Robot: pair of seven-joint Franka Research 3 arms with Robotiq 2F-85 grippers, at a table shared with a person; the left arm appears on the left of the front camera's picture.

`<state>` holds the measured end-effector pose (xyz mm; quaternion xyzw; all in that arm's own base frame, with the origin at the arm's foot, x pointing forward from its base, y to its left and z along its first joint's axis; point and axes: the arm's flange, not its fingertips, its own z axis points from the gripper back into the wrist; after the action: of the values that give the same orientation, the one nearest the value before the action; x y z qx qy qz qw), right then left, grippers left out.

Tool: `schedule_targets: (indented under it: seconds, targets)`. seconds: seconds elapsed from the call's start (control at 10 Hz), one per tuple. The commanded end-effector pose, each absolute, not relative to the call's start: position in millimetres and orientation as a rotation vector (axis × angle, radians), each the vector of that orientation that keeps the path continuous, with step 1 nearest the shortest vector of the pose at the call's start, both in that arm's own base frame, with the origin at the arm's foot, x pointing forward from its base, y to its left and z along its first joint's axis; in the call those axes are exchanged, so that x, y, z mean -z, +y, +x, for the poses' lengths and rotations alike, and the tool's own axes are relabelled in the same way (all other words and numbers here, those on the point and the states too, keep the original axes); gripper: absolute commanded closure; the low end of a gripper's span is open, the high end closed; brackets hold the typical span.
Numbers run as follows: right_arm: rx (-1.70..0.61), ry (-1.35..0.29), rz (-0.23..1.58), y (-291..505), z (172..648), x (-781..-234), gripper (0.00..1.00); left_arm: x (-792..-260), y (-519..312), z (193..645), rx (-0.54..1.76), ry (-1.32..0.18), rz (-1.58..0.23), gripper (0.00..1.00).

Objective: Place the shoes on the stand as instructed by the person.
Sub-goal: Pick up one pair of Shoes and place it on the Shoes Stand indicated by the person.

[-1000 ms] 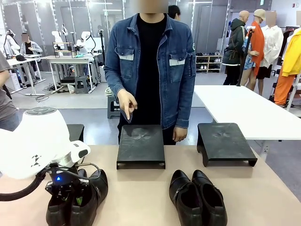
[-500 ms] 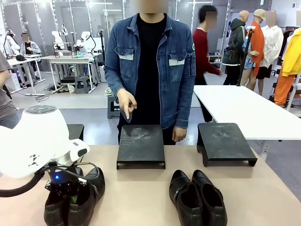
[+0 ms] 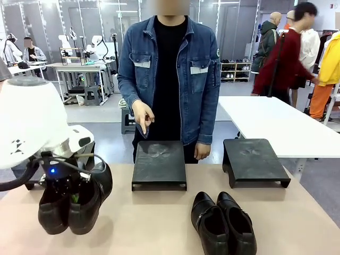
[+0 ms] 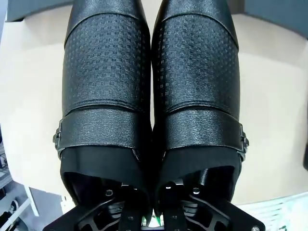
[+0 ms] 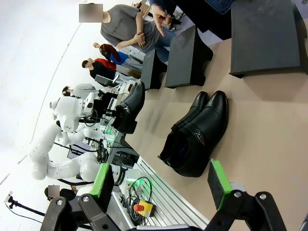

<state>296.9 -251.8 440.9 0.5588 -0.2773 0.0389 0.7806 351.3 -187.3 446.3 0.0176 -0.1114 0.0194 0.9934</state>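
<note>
The left gripper [image 4: 154, 219] pinches the inner collars of the hanging shoes [image 4: 106, 96] together; the stiff, glossy leather looks toe-heavy and slip-prone.

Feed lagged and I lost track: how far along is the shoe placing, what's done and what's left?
Done: the left gripper is shut on one pair of shoes, held clear of the table. In hand: likely bound for the bare middle stand, where the person's hand points. Left: setting it down, then placing the second pair, now on the table; the right gripper is open.
</note>
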Motion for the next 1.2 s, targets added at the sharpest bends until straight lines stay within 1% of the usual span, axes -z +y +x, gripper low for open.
schedule_targets:
  seconds: [0.0,0.8,0.9,1.0,1.1]
  targets:
    - [-0.086,-0.605,1.213,-252,296,-442,0.00,-461,-192,355,-0.026,-0.242,0.012,1.00]
    - [-0.086,-0.605,1.213,-252,296,-442,0.00,-454,-190,353,-0.036,-0.237,0.028,1.00]
    - [-0.086,-0.605,1.213,-252,296,-442,0.00,-446,-189,351,-0.035,-0.220,0.035,0.92]
    - [-0.086,-0.605,1.213,-252,296,-442,0.00,-451,-207,358,-0.056,-0.313,0.032,0.92]
    - [-0.086,-0.605,1.213,-252,296,-442,0.00,-458,-224,369,-0.049,-0.367,0.028,0.92]
